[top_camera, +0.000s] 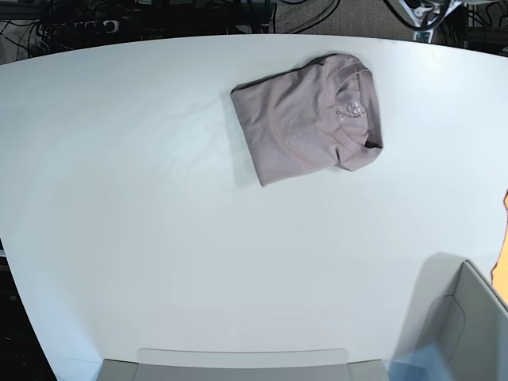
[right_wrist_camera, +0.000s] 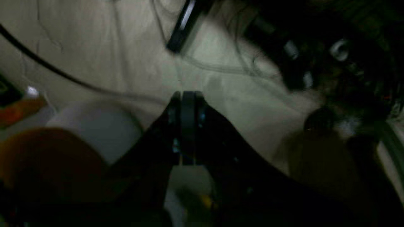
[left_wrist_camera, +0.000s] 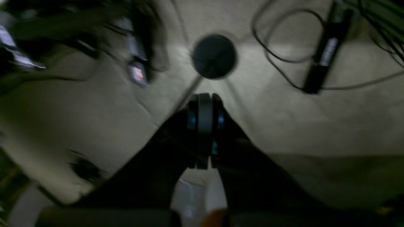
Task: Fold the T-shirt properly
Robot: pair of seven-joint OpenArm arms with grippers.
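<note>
The T-shirt [top_camera: 305,119] lies on the white table [top_camera: 119,198] toward the far right in the base view, folded into a compact mauve rectangle with the ribbed neck and label facing up on its right side. Neither arm shows in the base view. In the left wrist view my left gripper [left_wrist_camera: 205,97] is shut with nothing between its fingers, hanging over a pale floor. My right gripper [right_wrist_camera: 188,94] in the right wrist view is likewise shut and empty. No wrist view shows the T-shirt.
A grey box [top_camera: 468,317] stands at the table's near right corner and a grey tray edge [top_camera: 238,361] runs along the front. Below the grippers lie cables, a round black disc [left_wrist_camera: 214,56] and a black bar-shaped device [left_wrist_camera: 325,53].
</note>
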